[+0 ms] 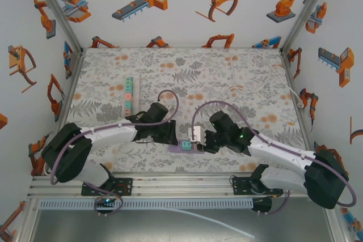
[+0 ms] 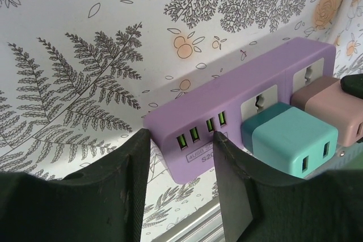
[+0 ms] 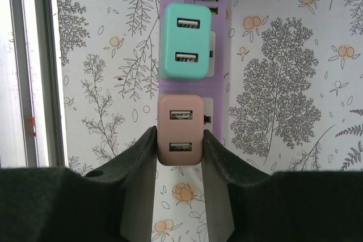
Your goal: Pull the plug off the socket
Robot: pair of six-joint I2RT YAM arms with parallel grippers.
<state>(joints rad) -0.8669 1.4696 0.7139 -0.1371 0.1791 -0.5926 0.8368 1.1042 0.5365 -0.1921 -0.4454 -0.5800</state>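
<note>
A purple power strip [image 1: 189, 148] [image 2: 227, 97] [image 3: 221, 55] lies near the table's front edge, between the two arms. A teal plug [image 2: 289, 137] [image 3: 184, 41] and a pink plug [image 1: 197, 134] [image 2: 323, 103] [image 3: 180, 131] sit side by side in its sockets. My right gripper [image 1: 203, 140] [image 3: 179, 131] is shut on the pink plug, one finger pressed on each of its sides. My left gripper [image 1: 173, 139] [image 2: 180, 134] straddles the strip's USB end, and its fingers [image 2: 227, 185] bear against that end.
A pastel multi-coloured strip [image 1: 129, 94] lies at the back left, and a white cable [image 1: 255, 80] loops at the back right. The aluminium rail [image 1: 170, 182] [image 3: 34, 66] runs just in front of the power strip. Enclosure walls close the sides.
</note>
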